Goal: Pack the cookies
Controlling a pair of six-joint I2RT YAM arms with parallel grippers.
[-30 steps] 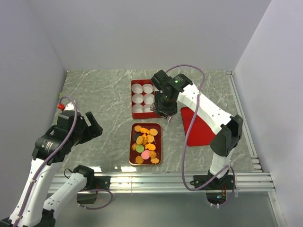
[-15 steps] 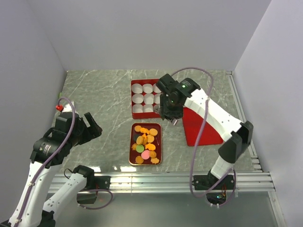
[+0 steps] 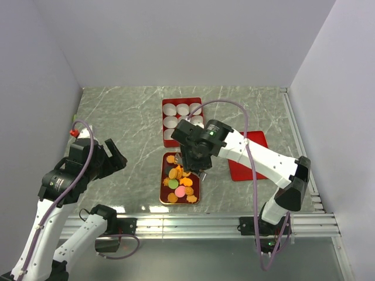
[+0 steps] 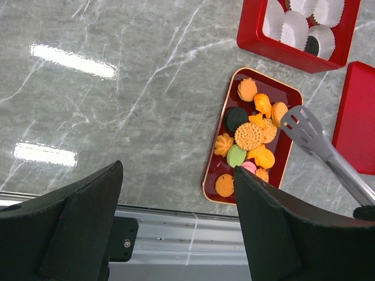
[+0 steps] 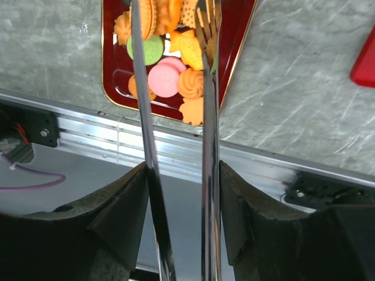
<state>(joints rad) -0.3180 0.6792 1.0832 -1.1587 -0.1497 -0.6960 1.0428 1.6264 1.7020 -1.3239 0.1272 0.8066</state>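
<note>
The cookies (image 3: 179,177) lie heaped in a small red gold-rimmed tray (image 3: 162,190): mostly orange, with a green, a pink and a dark brown one. They also show in the left wrist view (image 4: 251,136) and the right wrist view (image 5: 165,77). My right gripper (image 3: 196,153) is shut on metal tongs (image 5: 209,117), whose spread tips hang just over the tray's cookies (image 4: 299,123). I cannot tell if a cookie is between the tips. My left gripper (image 3: 111,155) is open and empty, raised over the table left of the tray. One dark cookie (image 4: 312,45) lies in a paper cup.
A red box (image 3: 164,120) with several white paper cups stands behind the tray, its near-right corner hidden by my right arm. A flat red lid (image 3: 249,159) lies right of the tray. Grey walls close off the left, back and right; a metal rail runs along the near edge.
My right arm has swung from over the red box toward the near left, bringing the tongs over the cookie tray. The left arm has hardly moved.
</note>
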